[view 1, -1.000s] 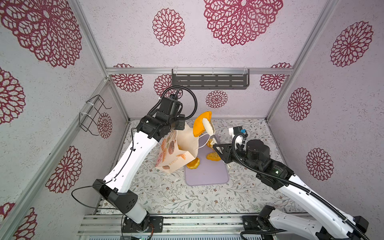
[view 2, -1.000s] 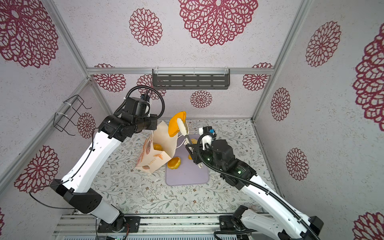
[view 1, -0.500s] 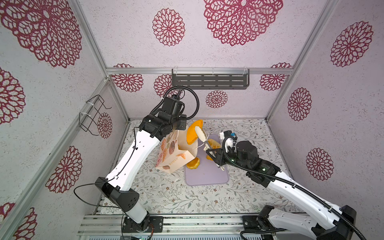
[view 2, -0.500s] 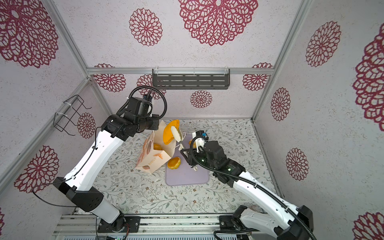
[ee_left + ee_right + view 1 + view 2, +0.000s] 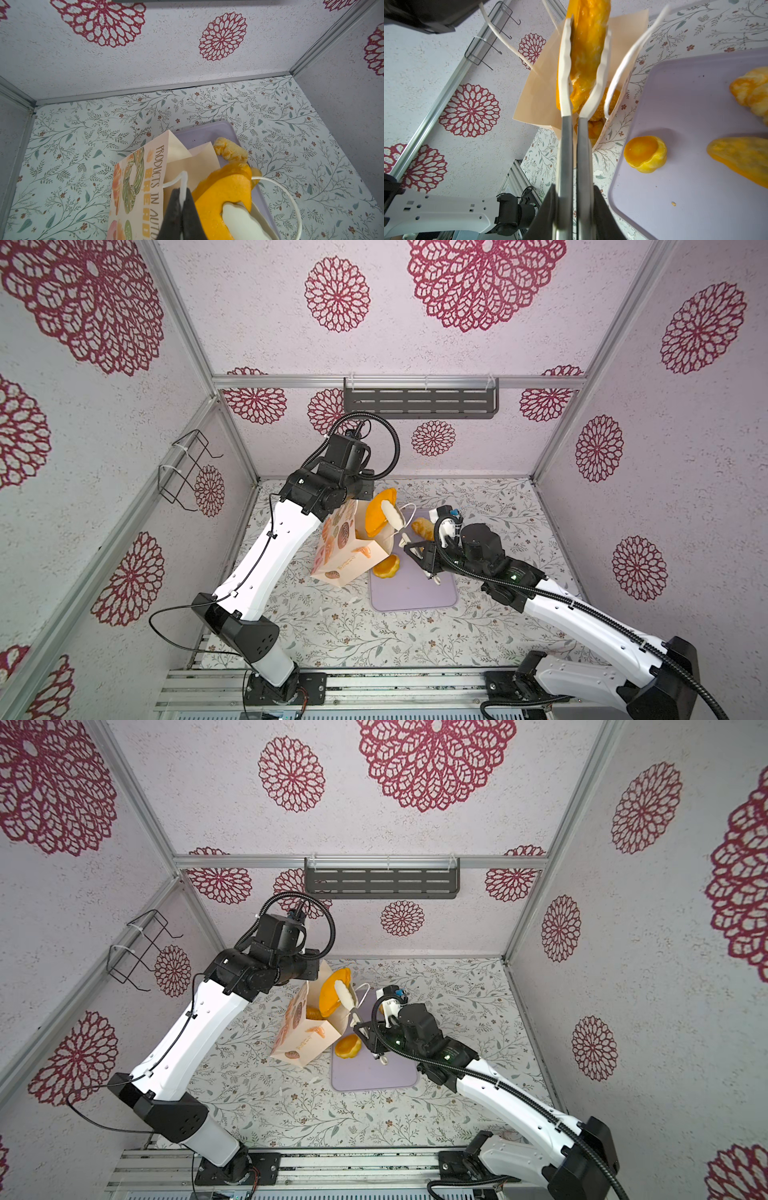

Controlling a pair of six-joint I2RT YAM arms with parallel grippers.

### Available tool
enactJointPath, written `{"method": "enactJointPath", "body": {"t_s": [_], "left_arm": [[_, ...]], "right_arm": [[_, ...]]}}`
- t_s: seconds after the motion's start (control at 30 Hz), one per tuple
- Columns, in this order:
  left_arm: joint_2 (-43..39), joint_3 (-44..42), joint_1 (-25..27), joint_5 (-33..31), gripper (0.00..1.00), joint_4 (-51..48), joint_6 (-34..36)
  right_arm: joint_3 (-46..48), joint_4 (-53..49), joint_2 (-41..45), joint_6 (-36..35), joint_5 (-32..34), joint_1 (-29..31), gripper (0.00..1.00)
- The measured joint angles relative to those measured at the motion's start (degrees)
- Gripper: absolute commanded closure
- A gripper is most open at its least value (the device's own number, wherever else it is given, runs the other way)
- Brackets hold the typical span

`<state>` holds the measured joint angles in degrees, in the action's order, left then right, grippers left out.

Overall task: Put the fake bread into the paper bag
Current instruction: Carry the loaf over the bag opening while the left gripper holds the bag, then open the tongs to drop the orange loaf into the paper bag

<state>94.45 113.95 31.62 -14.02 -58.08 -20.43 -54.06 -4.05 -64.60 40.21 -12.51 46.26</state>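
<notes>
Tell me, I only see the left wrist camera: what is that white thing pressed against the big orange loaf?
Observer: A pad of the tongs. The right claw grips them, and they pinch the loaf at the bag's open top.
Operator: Anything inside the bag?
Observer: Yes, the right wrist view shows a crumbly bun down inside.
Operator: What else waits on the tray?
Observer: Besides your twisted roll, a round bun and a flat oval loaf.

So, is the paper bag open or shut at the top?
Open: the left gripper pinches a cord handle, the mouth of the paper bag is spread, and bread pieces show inside.
</notes>
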Motion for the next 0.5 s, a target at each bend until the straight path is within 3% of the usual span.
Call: {"method": "enactJointPath", "body": {"t_s": [0.23, 0.5], "left_arm": [[0.15, 0.02, 0.02, 0.0, 1.0, 0.02, 0.0], [0.2, 0.02, 0.13, 0.0, 1.0, 0.04, -0.11]], "right_arm": [[0.2, 0.02, -0.57, 0.37, -0.68, 0.2, 0.95], [0.2, -0.04, -1.97, 0.5, -1.95, 0.35, 0.64]]}}
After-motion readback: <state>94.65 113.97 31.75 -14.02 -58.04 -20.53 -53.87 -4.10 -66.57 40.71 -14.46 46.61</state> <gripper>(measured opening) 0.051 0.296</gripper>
